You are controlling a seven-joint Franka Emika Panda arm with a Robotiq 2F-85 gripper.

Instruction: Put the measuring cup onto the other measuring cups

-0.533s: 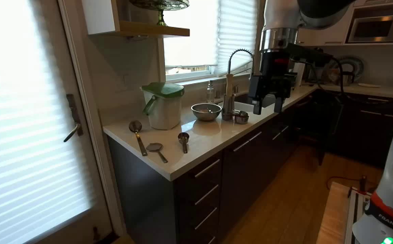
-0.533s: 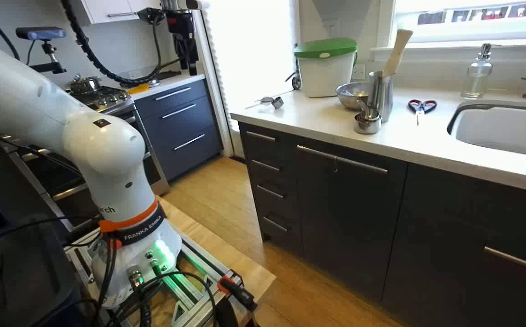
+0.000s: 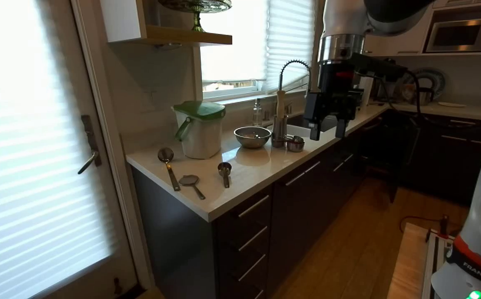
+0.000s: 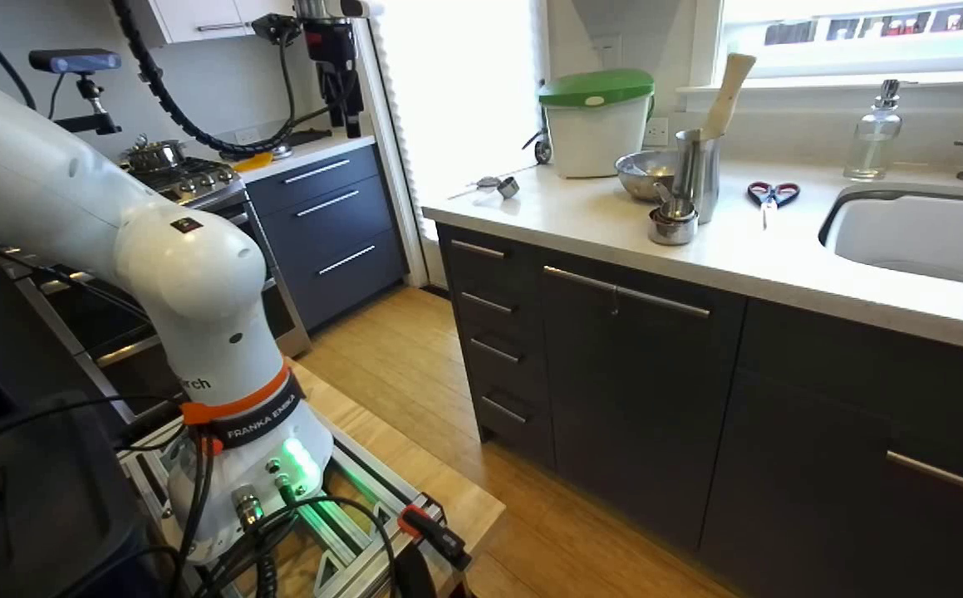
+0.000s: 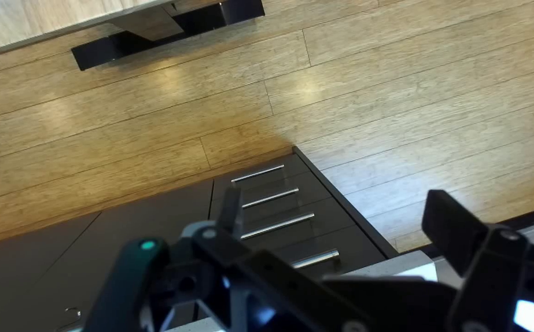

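White rounded arm (image 4: pixel 149 249), orange band (image 4: pixel 240 404) above black strip (image 4: pixel 261 418) lettered FRANKA EMIKA, glowing green base light (image 4: pixel 302 459), dark square label (image 4: pixel 187 225), silver wrist ring (image 3: pixel 342 47), black gripper (image 3: pixel 327 133), red mark (image 3: pixel 345 74), two blunt fingers (image 3: pixel 340 128), ribbed black cable (image 4: pixel 151 76)

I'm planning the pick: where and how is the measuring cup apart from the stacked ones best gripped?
Take the measuring cup by its handle, probably from above, jaws closing across its narrow width: in an exterior view it juts out slim toward the counter edge, with nothing above it.
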